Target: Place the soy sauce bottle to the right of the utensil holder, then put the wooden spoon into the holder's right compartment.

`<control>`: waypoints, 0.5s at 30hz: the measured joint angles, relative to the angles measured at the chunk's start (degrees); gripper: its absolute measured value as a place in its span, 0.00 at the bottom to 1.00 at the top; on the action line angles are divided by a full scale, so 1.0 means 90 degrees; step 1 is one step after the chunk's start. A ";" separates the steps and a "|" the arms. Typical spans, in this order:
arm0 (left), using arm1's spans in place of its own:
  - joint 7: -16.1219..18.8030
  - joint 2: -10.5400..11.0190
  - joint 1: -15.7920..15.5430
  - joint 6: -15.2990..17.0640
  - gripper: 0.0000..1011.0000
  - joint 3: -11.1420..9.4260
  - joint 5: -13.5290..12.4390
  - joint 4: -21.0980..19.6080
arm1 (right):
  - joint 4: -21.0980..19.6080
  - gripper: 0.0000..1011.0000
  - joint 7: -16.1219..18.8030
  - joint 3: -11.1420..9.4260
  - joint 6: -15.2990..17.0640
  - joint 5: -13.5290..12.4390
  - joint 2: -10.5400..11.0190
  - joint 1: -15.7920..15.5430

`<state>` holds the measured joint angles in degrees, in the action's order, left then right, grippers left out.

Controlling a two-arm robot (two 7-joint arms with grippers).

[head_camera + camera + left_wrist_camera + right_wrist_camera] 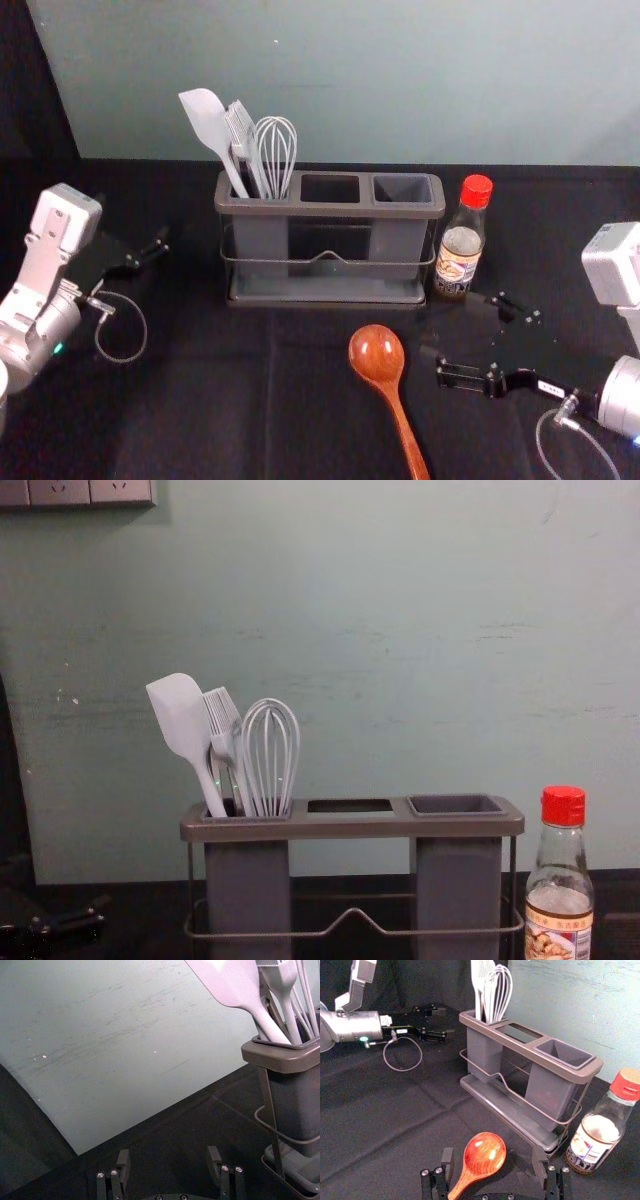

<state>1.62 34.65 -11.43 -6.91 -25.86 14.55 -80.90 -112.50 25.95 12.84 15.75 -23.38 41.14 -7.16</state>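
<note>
Black cloth covers the bench below a green wall. Bottle sits right of the holder; the spoon, lying in front, seems next: the right end effector, wide open, empty, near it, should grip the handle. Left end effector: left of the holder, wide open, empty.

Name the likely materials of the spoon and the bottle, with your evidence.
The spoon looks like varnished wood: reddish-brown streaks, glossy highlights. The bottle seems smooth, clear glass, its see-through neck catching light, though clear plastic could look alike.
</note>
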 joint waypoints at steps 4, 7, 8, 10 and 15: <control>0.0000 0.0000 0.0000 0.0000 0.99 0.0000 0.0000 0.0000 | -0.0002 0.99 0.0003 0.0000 0.0012 0.0002 0.0002 0.0002; 0.0000 0.0000 0.0000 0.0000 0.99 0.0000 0.0000 0.0000 | -0.0004 0.99 0.0004 0.0000 0.0016 0.0004 0.0003 0.0004; 0.0000 0.0000 0.0000 0.0000 0.99 0.0000 0.0000 0.0000 | -0.0005 0.99 0.0004 0.0000 0.0017 0.0004 0.0003 0.0004; 0.0000 0.0000 0.0000 0.0001 0.99 0.0000 0.0000 0.0000 | 0.0011 0.99 0.0006 0.0026 0.0007 0.0004 0.0005 0.0038; 0.0000 0.0000 0.0000 0.0000 0.99 0.0000 0.0000 0.0000 | 0.0065 0.99 -0.0101 0.0318 0.0330 0.0151 -0.0004 0.0302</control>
<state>1.62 34.65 -11.43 -6.91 -25.86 14.55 -80.90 -111.91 25.04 15.70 18.72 -22.02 41.11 -4.45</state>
